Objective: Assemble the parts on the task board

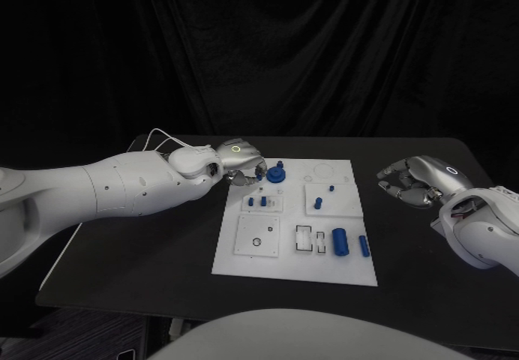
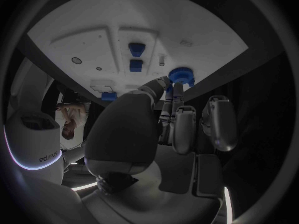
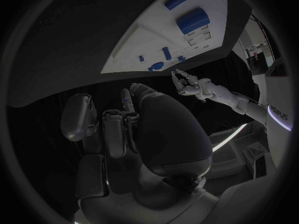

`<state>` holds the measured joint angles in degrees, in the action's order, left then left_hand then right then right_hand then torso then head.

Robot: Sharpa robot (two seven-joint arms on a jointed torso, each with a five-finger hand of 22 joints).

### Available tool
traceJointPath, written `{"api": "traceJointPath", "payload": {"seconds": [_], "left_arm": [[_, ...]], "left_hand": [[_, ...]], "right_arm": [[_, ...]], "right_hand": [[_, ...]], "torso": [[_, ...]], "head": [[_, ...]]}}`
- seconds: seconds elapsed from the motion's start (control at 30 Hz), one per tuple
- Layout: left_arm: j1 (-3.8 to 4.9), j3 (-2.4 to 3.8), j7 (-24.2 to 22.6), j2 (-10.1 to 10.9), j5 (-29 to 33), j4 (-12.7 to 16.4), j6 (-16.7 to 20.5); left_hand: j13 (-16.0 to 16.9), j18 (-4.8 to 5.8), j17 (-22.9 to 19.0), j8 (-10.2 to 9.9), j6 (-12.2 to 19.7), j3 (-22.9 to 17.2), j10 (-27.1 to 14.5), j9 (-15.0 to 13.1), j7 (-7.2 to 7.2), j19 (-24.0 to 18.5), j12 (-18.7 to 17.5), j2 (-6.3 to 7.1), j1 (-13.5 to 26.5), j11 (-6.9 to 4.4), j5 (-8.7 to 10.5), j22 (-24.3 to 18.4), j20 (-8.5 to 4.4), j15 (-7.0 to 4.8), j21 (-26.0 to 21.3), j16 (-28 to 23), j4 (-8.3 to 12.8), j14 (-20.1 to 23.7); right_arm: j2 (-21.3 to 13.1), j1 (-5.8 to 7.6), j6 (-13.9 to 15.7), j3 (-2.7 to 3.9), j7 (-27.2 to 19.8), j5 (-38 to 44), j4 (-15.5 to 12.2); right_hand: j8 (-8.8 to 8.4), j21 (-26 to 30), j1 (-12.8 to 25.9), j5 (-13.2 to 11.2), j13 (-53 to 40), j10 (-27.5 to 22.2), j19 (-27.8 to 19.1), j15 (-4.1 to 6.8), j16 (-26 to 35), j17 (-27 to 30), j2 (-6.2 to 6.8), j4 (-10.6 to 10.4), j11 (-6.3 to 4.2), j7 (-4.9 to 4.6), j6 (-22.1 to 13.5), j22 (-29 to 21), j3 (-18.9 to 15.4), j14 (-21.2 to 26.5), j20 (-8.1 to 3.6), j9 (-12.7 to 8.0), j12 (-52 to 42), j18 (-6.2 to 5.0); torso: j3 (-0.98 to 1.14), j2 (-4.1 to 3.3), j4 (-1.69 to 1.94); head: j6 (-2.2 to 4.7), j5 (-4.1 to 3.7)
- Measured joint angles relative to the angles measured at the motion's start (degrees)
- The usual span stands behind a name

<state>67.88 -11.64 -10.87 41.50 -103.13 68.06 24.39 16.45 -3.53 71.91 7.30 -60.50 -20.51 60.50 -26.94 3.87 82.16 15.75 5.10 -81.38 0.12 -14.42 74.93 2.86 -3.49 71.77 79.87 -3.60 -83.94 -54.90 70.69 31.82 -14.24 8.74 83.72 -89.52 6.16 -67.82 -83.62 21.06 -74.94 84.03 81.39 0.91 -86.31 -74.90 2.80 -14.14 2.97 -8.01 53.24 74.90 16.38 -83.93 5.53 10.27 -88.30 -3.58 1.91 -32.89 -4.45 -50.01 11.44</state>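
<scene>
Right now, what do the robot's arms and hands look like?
Both arms are smooth, rounded white shells. Each ends in a silver metal hand with darker fingers: the left hand and the right hand. A small glowing ring marks the back of each hand. A thin white cable loops out beside the left wrist. In the right wrist view, the robot's body carries a pale light strip and grey lettering.

You can make out only small lettering on the robot's white body, beside its glowing strip. It's too small and bent to read with confidence. The flat white task board (image 1: 240, 259) carries no legible marks.
</scene>
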Motion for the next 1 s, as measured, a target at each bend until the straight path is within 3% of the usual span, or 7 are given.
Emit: {"api": "traceJointPath", "payload": {"seconds": [0.13, 0.4, 0.57, 1.0], "left_arm": [[0.02, -0.28, 0.00, 0.09, 2.38, 0.01, -0.78], [0.03, -0.44, -0.14, -0.74, 6.44, -0.76, -2.55], [-0.04, -0.47, -0.13, -1.20, 7.74, -1.41, -3.53], [-1.26, -0.49, 0.48, -2.29, 8.98, -3.06, -4.02]], "left_hand": [[-0.52, 0.00, 0.05, -0.52, -0.40, -0.48, 0.93, 0.00, 0.16, 0.00, -0.96, 0.00, 0.00, 0.92, -0.34, 0.00, 0.00, 0.00, 0.00, 0.00, 0.13, 0.00], [-0.77, 0.00, -0.11, -0.89, -0.50, -0.63, 0.93, 0.00, 0.26, 0.00, -1.25, 0.07, 0.07, 0.93, -0.45, -0.01, 0.00, 0.00, 0.00, 0.00, 0.29, 0.00], [-0.89, 0.00, -0.09, -0.90, -0.50, -0.63, 0.97, 0.00, 0.26, -0.01, -1.42, 0.08, 0.07, 0.96, -0.45, -0.01, 0.00, 0.00, 0.00, 0.00, 0.29, 0.00], [-0.89, 0.00, -0.06, -1.24, -0.47, -0.62, 1.28, 0.00, 0.28, -0.01, -1.62, 0.26, 0.04, 1.27, -0.45, -0.01, 0.00, 0.01, -0.21, 0.00, 0.29, 0.00]], "right_arm": [[-0.01, -0.08, -0.07, 0.00, 0.02, 0.00, 0.10], [-0.01, -0.34, -0.20, 0.00, 0.02, 0.00, 0.11], [-0.07, -0.41, -0.27, -0.02, 0.02, 0.00, 0.09], [-0.07, -0.43, -0.33, 0.00, 0.02, 0.00, 0.06]], "right_hand": [[0.00, 0.00, 0.00, 0.00, 0.00, 0.00, 0.00, 0.00, 0.00, 0.00, 0.00, 0.00, 0.00, 0.00, 0.00, 0.00, 0.00, 0.00, 0.00, 0.00, 0.00, 0.00], [0.00, 0.25, 0.00, 0.00, 0.01, 0.00, 0.00, 0.00, 0.00, 0.00, 0.00, 0.00, 0.00, 0.00, 0.00, 0.04, 0.00, 0.00, 0.00, 0.01, 0.00, 0.00], [0.00, 0.25, 0.00, 0.00, 0.01, 0.00, 0.00, 0.00, 0.00, 0.00, 0.00, 0.00, 0.00, 0.00, 0.00, 0.04, 0.00, 0.00, 0.00, 0.01, 0.00, 0.00], [0.00, 0.25, 0.00, 0.00, 0.02, 0.00, 0.00, 0.00, 0.00, 0.00, 0.00, 0.00, 0.00, 0.00, 0.00, 0.03, 0.00, 0.00, 0.00, 0.01, 0.00, 0.00]], "torso": [[-0.02, -0.03, 0.08], [0.04, -0.05, 0.12], [-0.03, -0.09, 0.32], [-0.12, -0.14, 0.39]], "head": [[0.00, 0.05], [0.00, 0.26], [0.00, -0.02], [0.00, -0.12]]}}
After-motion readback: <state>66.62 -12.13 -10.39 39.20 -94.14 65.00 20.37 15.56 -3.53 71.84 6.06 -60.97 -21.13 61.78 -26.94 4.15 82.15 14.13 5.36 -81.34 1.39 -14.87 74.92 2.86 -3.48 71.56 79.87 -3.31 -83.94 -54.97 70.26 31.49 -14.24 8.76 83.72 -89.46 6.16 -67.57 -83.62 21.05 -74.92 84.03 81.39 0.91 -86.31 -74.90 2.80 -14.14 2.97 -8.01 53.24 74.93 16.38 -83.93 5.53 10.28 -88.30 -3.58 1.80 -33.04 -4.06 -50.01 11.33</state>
